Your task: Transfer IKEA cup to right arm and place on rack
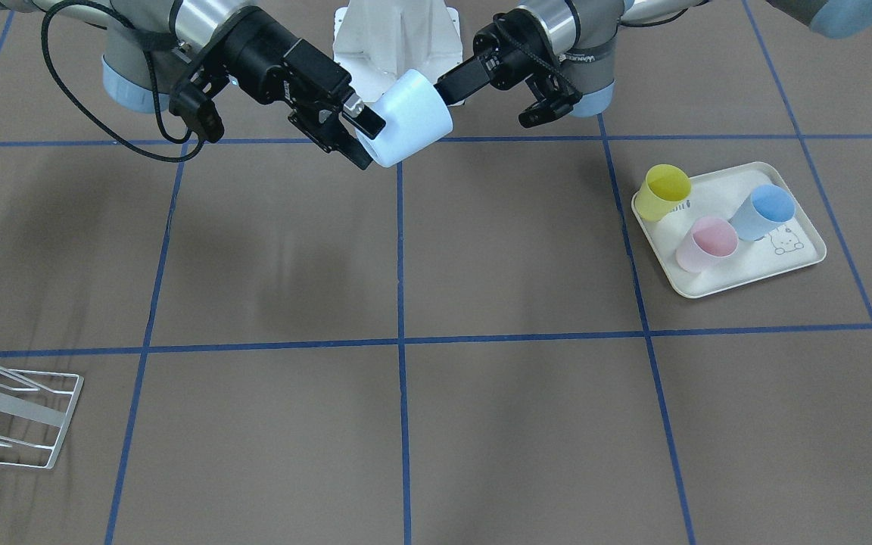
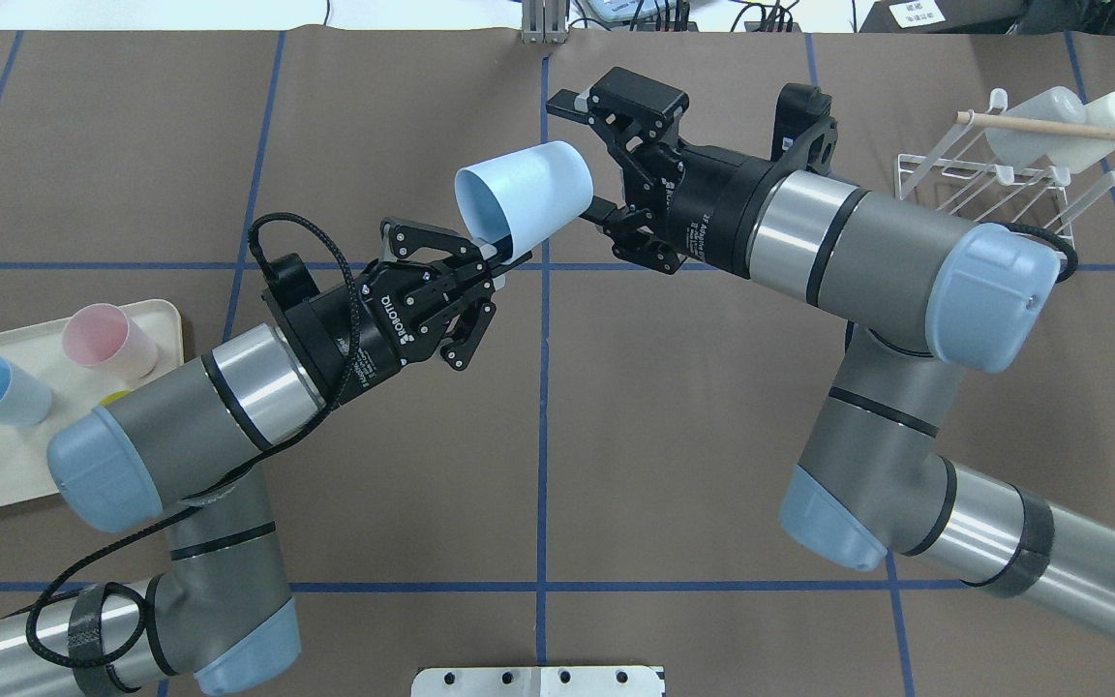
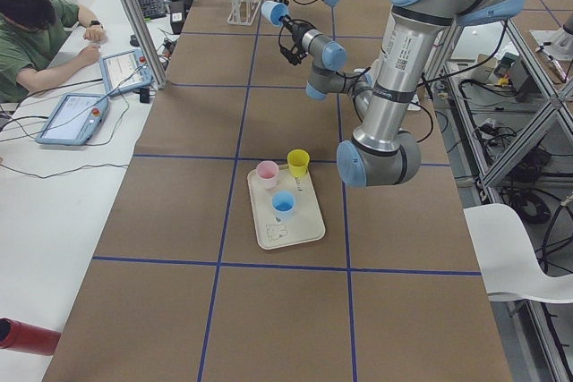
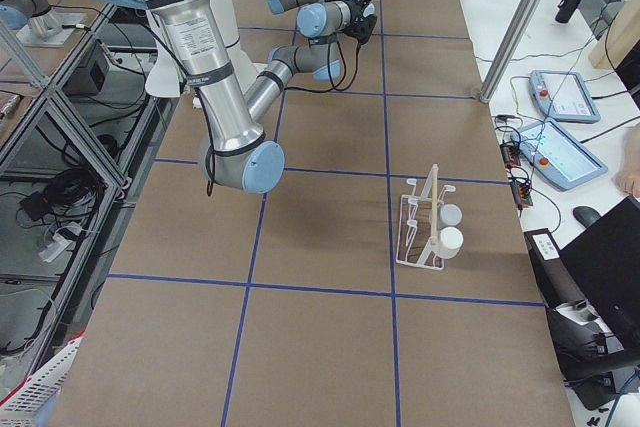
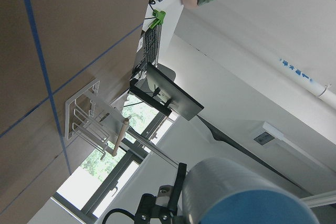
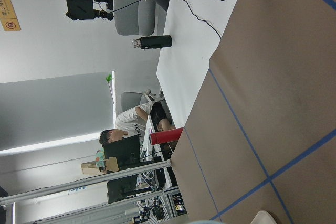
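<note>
The pale blue cup (image 2: 519, 194) hangs above the worktop (image 2: 693, 407), rim pinched by the left end effector (image 2: 497, 259). The right end effector (image 2: 575, 151) gapes astride its base, at an angle to the cup's axis.

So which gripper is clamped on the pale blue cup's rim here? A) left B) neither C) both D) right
A: in the overhead view the left gripper pinches the pale blue cup at its rim, while the right gripper stands open at the base end.
</note>
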{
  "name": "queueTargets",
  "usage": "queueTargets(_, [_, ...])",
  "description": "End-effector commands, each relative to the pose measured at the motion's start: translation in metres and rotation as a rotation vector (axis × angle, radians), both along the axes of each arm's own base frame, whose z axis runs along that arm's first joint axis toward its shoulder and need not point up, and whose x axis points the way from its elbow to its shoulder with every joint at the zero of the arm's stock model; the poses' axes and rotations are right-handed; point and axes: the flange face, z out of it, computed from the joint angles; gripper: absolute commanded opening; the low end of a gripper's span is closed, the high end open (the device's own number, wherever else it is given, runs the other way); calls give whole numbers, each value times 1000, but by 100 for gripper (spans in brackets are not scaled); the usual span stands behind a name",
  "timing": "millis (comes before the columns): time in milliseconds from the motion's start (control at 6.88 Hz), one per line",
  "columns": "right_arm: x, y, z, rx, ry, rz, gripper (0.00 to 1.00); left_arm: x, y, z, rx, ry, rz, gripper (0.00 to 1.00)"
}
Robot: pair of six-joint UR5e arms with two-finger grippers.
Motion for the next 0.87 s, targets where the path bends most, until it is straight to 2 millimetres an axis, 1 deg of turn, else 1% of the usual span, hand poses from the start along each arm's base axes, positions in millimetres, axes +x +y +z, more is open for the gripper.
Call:
queueTargets(0, [0,1,0,0,0,-1,100,1,-1,-4,2,5,-1,0])
queueTargets(291, [-1,2,1,0,0,-4,100,2,0,-5,3,7,0,0])
queueTargets(436, [-1,2,1,0,0,-4,100,5,-3,-13,1,16,-7,0])
queueTargets(581, [-2,3,2,-1,1,-6,100,12,-5,-19,-4,21,-15,0])
queueTargets(727, [-2,3,2,-1,1,-6,100,16,-7,-20,-10,22,-20,0])
